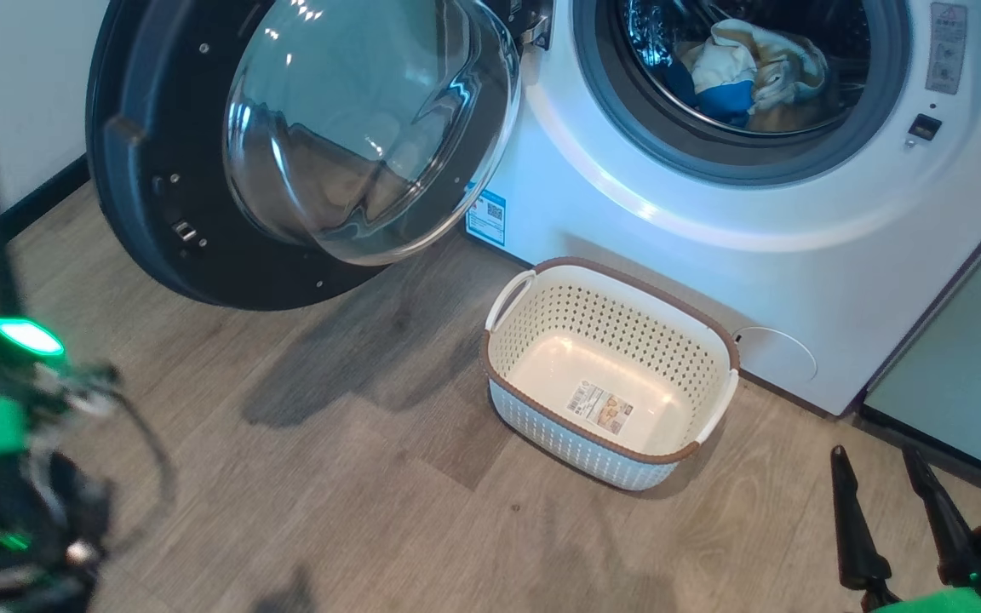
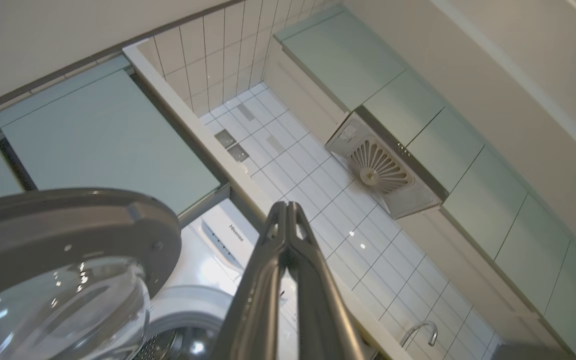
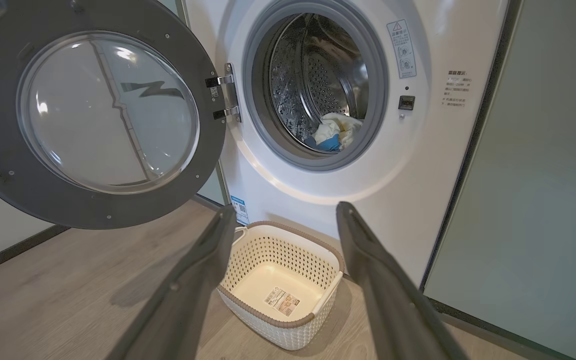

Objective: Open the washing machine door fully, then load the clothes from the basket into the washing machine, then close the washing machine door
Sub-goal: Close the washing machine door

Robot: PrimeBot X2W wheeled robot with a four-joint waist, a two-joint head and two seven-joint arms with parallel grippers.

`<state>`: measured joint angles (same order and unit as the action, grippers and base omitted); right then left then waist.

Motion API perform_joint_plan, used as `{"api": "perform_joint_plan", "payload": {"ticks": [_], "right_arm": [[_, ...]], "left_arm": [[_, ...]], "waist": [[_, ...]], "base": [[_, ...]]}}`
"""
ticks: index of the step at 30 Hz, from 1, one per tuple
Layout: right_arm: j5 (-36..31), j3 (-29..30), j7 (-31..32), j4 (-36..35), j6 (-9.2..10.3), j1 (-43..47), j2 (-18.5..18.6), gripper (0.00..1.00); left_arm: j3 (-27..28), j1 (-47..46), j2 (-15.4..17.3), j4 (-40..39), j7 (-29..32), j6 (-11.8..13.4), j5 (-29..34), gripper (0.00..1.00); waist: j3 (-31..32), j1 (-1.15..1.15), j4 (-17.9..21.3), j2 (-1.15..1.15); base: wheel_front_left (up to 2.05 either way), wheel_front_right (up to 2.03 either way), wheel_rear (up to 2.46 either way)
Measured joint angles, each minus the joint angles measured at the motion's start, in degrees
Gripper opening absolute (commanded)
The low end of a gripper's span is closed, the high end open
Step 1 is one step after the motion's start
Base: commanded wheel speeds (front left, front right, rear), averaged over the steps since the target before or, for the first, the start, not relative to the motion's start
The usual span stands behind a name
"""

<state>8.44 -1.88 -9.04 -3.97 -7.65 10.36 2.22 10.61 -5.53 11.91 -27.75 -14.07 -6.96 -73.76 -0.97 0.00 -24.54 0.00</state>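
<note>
The head view looks steeply down from above onto the floor (image 1: 329, 477) before the washing machine (image 1: 627, 213), with the basket (image 1: 610, 375) near centre. The right wrist view sits lower and further back, facing the machine's front almost level between the spread fingers of the right pincer (image 3: 285, 207). Both views share the basket, drum mouth (image 3: 313, 85) and washing machine door (image 3: 93, 110). The left wrist view, close beside that door, tilts up past the closed left pincer (image 2: 288, 207) toward wall cabinets (image 2: 418, 110)

floor (image 1: 329, 477): pale wood planks
cabinet (image 1: 967, 375): green, head view 4 o'clock
vent (image 2: 380, 170): left wrist view 3 o'clock
</note>
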Motion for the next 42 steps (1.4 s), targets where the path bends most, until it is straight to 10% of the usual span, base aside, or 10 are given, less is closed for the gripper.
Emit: {"api": "perform_joint_plan", "payload": {"ticks": [16,27,42], "right_arm": [[-0.96,-0.22,1.18,-1.62,0.0,-0.18,0.36,1.0],[-0.97,-0.26,2.26,-3.66,0.0,-0.5,1.55,1.0],[-0.97,0.47,4.74,-7.44,0.0,-1.76,4.76,1.0]], "left_arm": [[7.88,-29.98,19.67,31.33,18.03,3.74,-27.05,0.0],[8.28,-36.94,22.9,56.35,23.23,10.62,-31.79,0.0],[5.17,-35.5,22.76,62.86,28.62,10.03,-30.82,0.0]], "waist": [[-3.02,0.0,1.33,0.0],[-5.5,0.0,4.13,0.0],[-11.09,0.01,6.14,0.0]], "base": [[0.0,0.0,0.0],[0.0,0.0,0.0],[0.0,0.0,0.0]]}}
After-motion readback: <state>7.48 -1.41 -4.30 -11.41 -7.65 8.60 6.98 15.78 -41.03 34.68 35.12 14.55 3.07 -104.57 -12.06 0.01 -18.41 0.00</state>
